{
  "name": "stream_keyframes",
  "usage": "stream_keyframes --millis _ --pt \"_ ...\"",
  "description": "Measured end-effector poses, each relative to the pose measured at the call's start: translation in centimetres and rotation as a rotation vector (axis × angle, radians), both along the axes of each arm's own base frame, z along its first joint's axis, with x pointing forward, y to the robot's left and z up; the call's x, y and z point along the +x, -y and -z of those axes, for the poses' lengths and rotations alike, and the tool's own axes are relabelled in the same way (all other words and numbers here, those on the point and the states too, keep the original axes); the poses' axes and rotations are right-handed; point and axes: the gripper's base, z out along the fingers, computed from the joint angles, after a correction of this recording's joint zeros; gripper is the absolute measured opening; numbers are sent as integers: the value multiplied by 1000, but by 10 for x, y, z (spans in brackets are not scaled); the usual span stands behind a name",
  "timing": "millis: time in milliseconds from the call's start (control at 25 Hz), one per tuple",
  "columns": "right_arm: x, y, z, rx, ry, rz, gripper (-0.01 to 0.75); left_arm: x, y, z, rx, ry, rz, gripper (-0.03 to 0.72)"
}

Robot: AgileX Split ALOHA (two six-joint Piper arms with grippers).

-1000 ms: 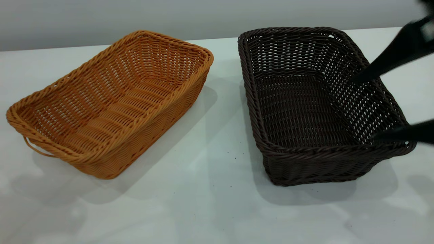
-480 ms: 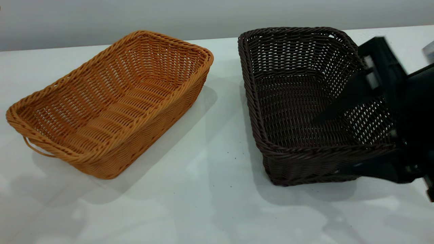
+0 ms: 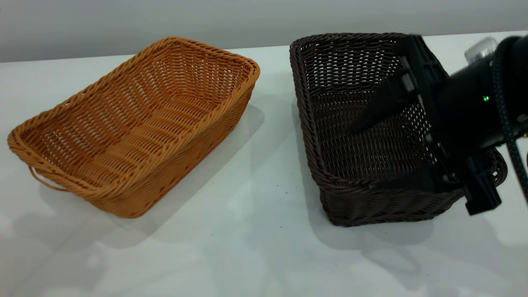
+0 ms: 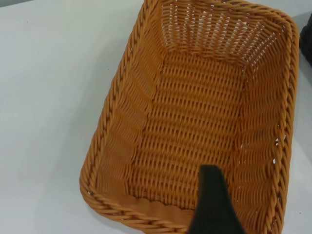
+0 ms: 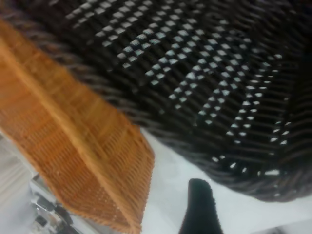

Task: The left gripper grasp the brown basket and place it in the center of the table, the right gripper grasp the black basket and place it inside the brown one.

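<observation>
No brand, label or writing can be read on anything here. At the left of the exterior view the brown basket (image 3: pixel 136 128) sits flat on the table (image 3: pixel 255 247), its long axis running diagonally from the near left, where the small loop handle (image 3: pixel 41 181) sticks out, toward the far centre; it has not shifted over the last second. The left gripper does not show in the exterior view; in the left wrist view one dark fingertip (image 4: pixel 213 204) hangs above the brown basket's inner floor near one short end, and whether that pincer is wide or narrow cannot be told. Just beside it to the right, with a strip of bare tabletop between them, stands the black basket (image 3: pixel 363 136), its long axis running from near to far with the far end leaning slightly left; it too lies where it lay before. The right gripper (image 3: pixel 371 154) has pushed in from the right edge: a second ago only two finger tips reached the basket's right wall, whereas now the bulky body hangs over that wall. Its fingers are spread wide, one (image 3: pixel 379 105) slanting down over the interior, the other (image 3: pixel 408 181) lying along the near short rim, and they grip nothing. A small green light (image 3: pixel 485 98) glows on its body.
</observation>
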Motion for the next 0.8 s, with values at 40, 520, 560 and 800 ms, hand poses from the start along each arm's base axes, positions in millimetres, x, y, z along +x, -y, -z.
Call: stream_keyframes --millis 40,520,560,800 --pt "0 0 0 7 -7 3 486 0 0 0 3 1 3 407" --pt "-7 -3 -2 73 -57 -11 486 0 0 0 17 8 20 407" --pt "-9 -2 0 66 -76 7 486 0 0 0 17 8 20 407" --pt "-27 14 18 -21 -192 120 486 0 0 0 16 8 20 407"
